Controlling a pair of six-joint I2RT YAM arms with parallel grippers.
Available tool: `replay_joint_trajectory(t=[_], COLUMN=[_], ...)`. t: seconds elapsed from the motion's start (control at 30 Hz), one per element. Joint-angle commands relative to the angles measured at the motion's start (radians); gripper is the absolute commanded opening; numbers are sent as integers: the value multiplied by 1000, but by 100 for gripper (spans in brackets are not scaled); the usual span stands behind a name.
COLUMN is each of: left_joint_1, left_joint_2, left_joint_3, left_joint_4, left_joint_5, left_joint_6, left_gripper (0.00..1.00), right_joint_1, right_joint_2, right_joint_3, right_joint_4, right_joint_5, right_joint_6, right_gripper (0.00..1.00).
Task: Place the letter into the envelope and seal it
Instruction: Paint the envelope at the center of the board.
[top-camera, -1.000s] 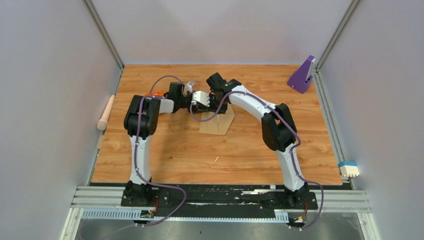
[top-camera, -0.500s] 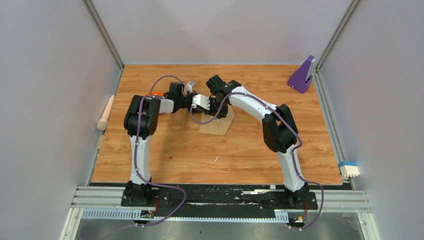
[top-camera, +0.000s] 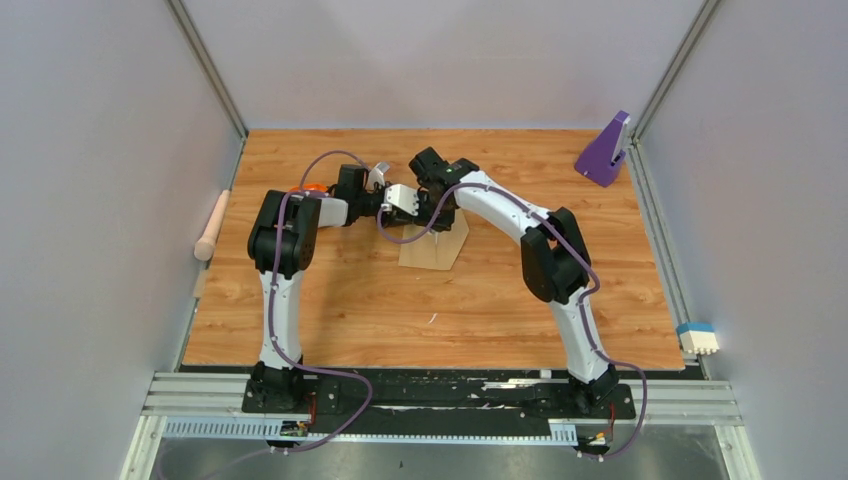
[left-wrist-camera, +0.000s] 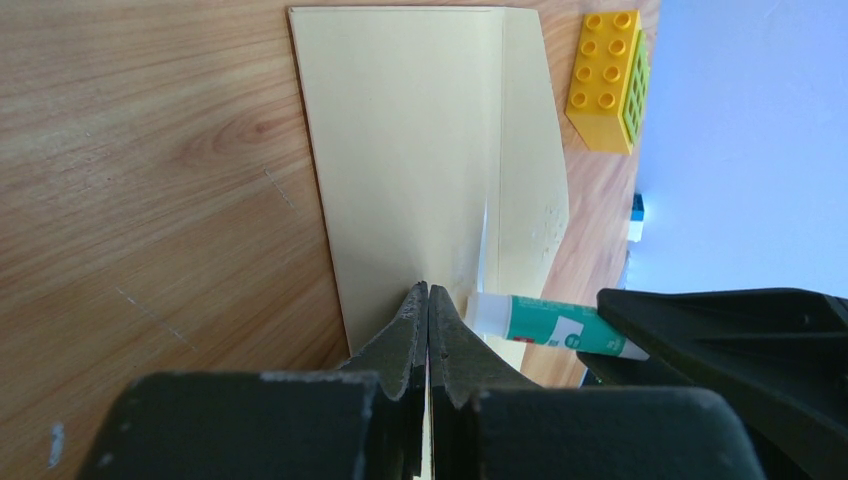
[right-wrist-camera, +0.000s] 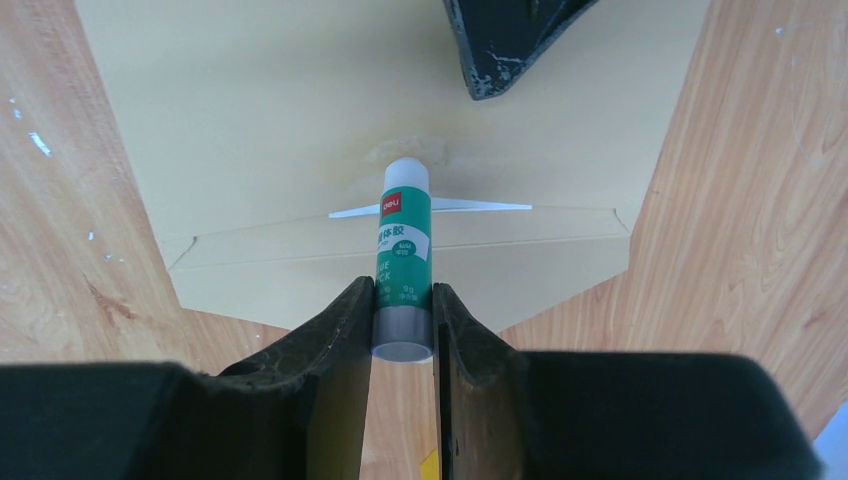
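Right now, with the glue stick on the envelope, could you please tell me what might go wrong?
The glue stick in the right gripper touches the envelope beside a white sliver of the letter at the mouth; glue may smear onto it. The shut left gripper seems to pin the envelope at one spot only, so dragging the stick might pivot or wrinkle it.

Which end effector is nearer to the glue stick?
Right. The right end effector grips the glue stick at its base. The left end effector, shut, is at the envelope just beyond the stick's white tip, apart from it.
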Motion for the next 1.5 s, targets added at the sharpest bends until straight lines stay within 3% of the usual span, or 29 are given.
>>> replay_joint_trajectory(t=[0.0,0.63,0.93,1.0,1.3,1.47], left_joint_1=[-6,-6,-6,-6,-4,-4], left_joint_2=[12,9,1,-6,-96,-154], left_joint_3=[3,2,2,2,-4,-5], left_joint_4=[-58,-56,-46,-27,66,121], left_joint_5=[-60,-55,-40,-23,52,101], left_joint_6=[51,52,50,43,21,9], left_gripper=[0,0,0,7,64,72], right_joint_1=[-20,-33,-46,-53,-176,-250], right_joint_2=[23,40,-126,-177,-394,-452], right_joint_3=[50,65,20,-21,-216,-306], right_joint_4=[17,146,171,163,72,19], right_joint_5=[36,80,-55,-98,-516,-733], right_joint_6=[16,51,107,119,201,177], right_gripper=[0,0,0,0,0,0])
